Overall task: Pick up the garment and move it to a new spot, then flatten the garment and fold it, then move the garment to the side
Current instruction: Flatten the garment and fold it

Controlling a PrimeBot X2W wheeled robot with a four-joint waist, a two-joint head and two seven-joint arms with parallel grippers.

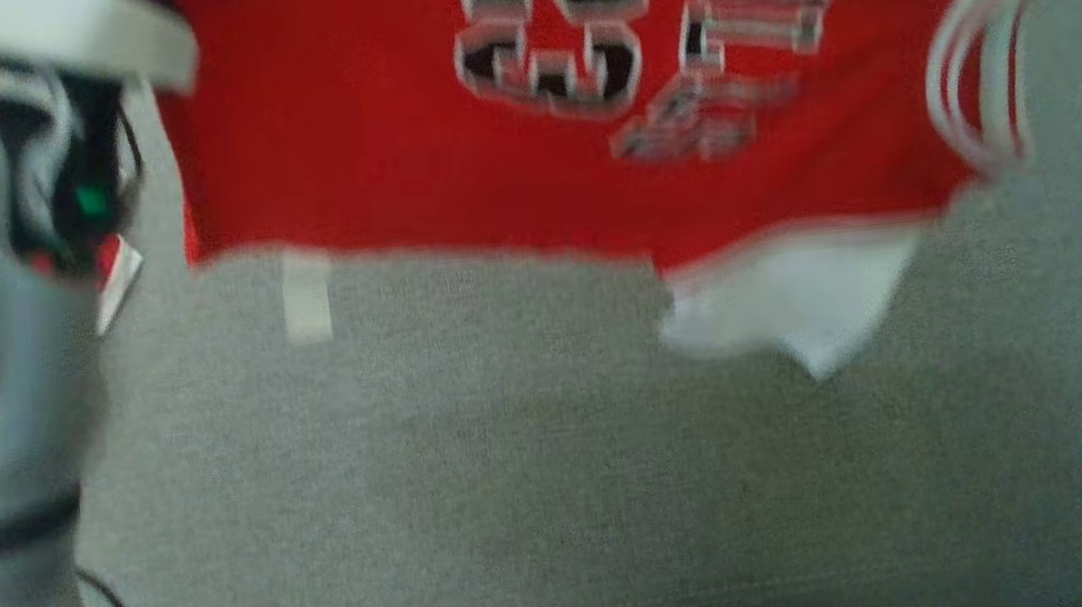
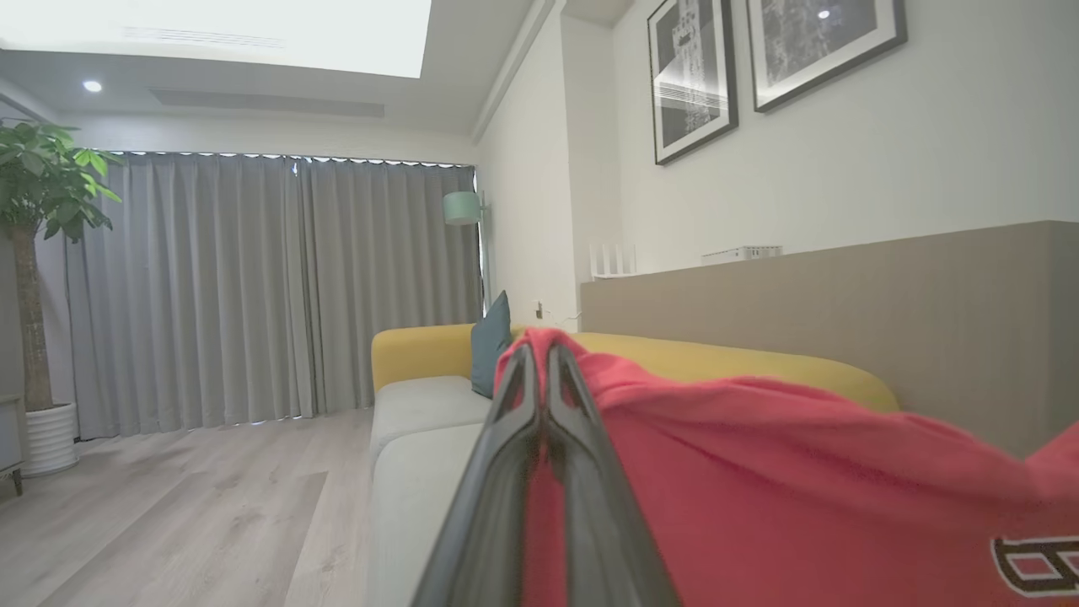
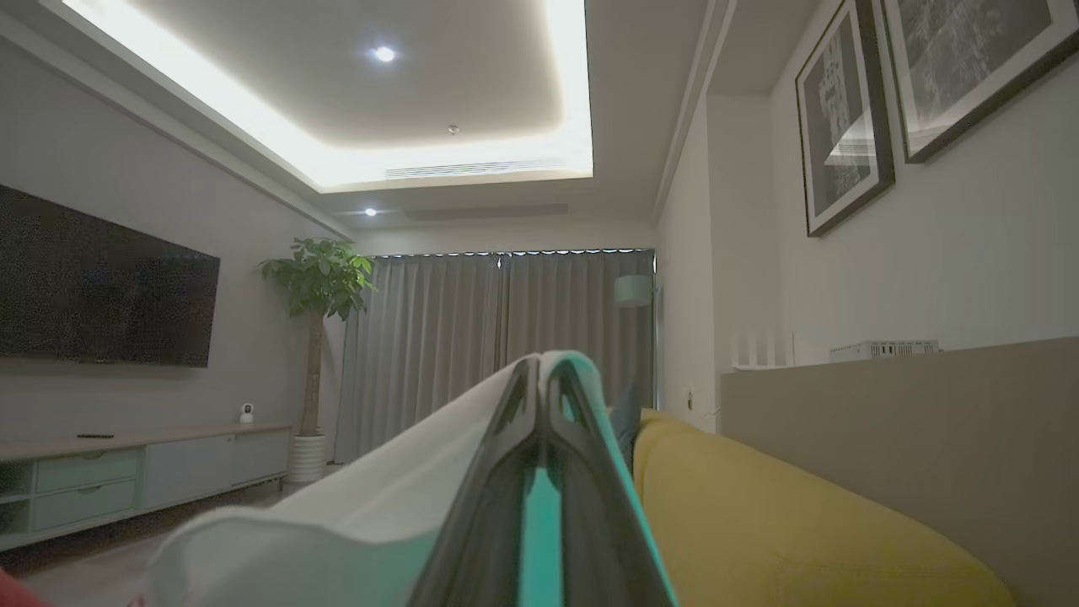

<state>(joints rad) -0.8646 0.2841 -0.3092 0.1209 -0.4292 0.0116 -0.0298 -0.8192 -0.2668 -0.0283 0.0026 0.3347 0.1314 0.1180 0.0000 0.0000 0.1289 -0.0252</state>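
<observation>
Head view shows the garment [image 1: 380, 109] spread above the grey seat [image 1: 522, 507]; with left gripper [image 2: 544, 362] and right gripper [image 3: 544, 371] both pinched shut on its cloth, it is best carried level and taut

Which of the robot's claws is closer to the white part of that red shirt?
Right. The right gripper is clamped on the white part itself. The left gripper is clamped on the red cloth of the shirt, away from it.

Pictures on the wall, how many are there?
2. Both hang side by side on the white wall above the yellow sofa: the narrower picture nearer the curtains, the wider picture beside it. More could hang out of view.
</observation>
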